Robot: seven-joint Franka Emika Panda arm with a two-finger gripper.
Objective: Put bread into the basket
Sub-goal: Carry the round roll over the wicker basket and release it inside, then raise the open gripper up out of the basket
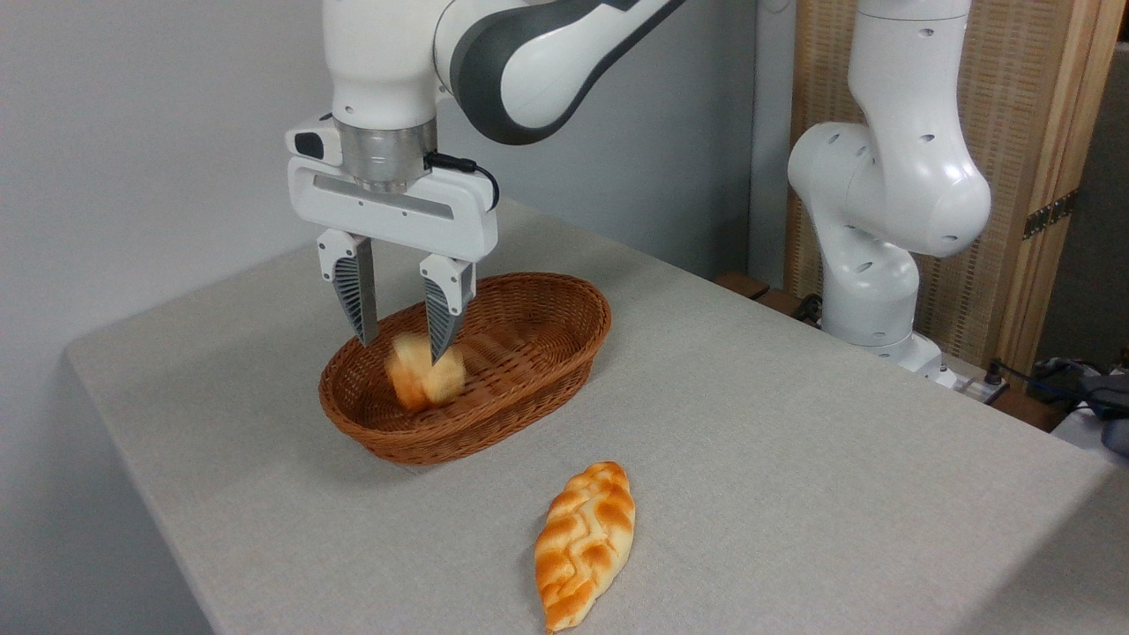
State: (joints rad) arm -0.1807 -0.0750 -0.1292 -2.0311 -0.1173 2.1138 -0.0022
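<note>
Across the frame's lower two thirds, table (pixel 794 459): grey cloth-like top, its left edge running from mid-left down to the bottom, its far edge rising toward the upper middle; wide bare surface to the right of the basket and along the front right.
Arm (pixel 529 62): white and grey, entering from the top centre, its base column standing at the table's far right edge.
Basket (pixel 564 309): reddish-brown oval wicker, left of centre, well inside the table's edges, long axis slanting from lower left to upper right.
Gripper (pixel 401 339): pointing straight down above the basket's left half, jaws spread apart and grasping nothing, tips level with the rim.
Braided loaf (pixel 586 542): orange and cream, lying flat near the bottom centre, apart from the basket's front wall.
Bread (pixel 423 375): small bun, blurred, just below the fingertips inside the basket's left end, free of both fingers.
</note>
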